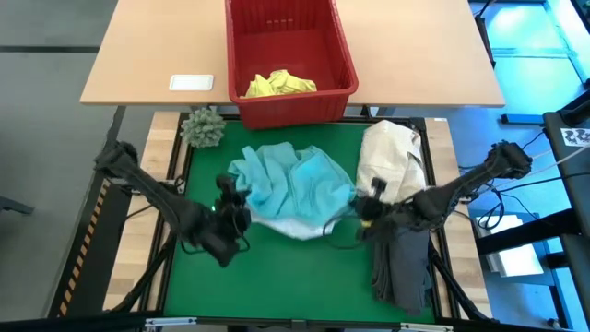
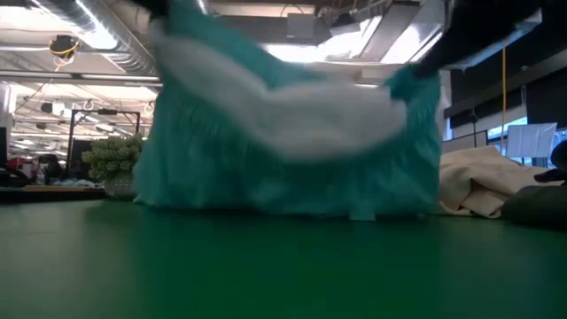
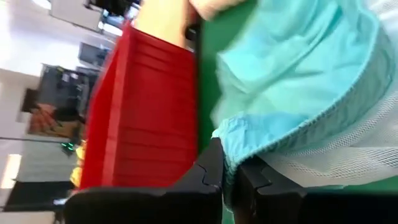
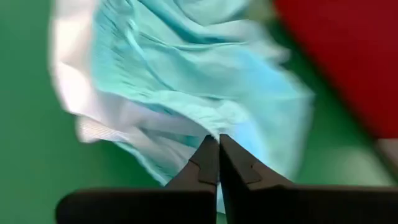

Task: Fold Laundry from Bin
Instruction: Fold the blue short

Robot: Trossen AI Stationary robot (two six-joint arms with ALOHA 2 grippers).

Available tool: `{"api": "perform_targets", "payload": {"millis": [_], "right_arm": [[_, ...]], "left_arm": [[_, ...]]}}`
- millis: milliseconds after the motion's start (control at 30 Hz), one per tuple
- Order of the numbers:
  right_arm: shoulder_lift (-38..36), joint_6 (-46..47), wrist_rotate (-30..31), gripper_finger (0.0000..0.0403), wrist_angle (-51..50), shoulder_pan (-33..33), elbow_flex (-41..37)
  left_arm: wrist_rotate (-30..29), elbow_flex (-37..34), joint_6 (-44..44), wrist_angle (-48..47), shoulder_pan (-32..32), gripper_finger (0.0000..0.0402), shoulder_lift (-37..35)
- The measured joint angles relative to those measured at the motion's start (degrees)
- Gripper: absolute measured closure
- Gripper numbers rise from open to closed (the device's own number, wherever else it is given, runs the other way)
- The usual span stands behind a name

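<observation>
A light turquoise-blue garment with a white mesh lining hangs bunched over the middle of the green mat. My left gripper is shut on its left side and my right gripper on its right side. In the low view the garment sags between the two holds, and its lower edge rests on the mat. The red bin stands at the mat's far edge with a bright yellow garment lying inside. My left gripper pinches a hemmed edge of the turquoise garment between its two fingers, with mesh lining beside it. The cloth spreads away from the fingers toward the right arm. My right gripper pinches a bunched fold of the turquoise garment between its shut fingers, slanting down from the table's right. How many layers it has, I cannot tell. The cloth hangs slack, its lower part on the mat.
A cream-white cloth bundle lies at the mat's right, with a dark grey garment in front of it under the right arm. A green spiky ball sits at the far left corner. The mat's near half shows bare green.
</observation>
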Motion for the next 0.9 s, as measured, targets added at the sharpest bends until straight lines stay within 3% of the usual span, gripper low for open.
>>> {"api": "perform_targets", "payload": {"millis": [167,367,500,733,900], "right_arm": [[0.0,-0.3,-10.4,0.0400,15.1,1.8,-8.2],[0.0,1.3,-21.5,0.0378,16.8,1.7,-9.3],[0.0,0.3,-28.3,0.0336,17.5,1.7,-9.3],[0.0,-0.8,-30.5,0.0233,17.4,1.7,-6.6],[0.0,-5.2,-23.9,0.0195,17.4,1.7,-4.8]], "left_arm": [[8.2,-5.5,-14.5,0.1,-4.5,0.0401,5.6],[26.7,-9.0,-25.6,2.0,-7.6,0.0381,9.0],[34.6,-9.6,-28.2,5.6,-8.7,0.0345,9.1],[44.7,-9.5,-28.3,11.2,-9.3,0.0267,9.1],[42.0,-6.6,-29.7,5.8,-9.3,0.0222,9.1]]}}
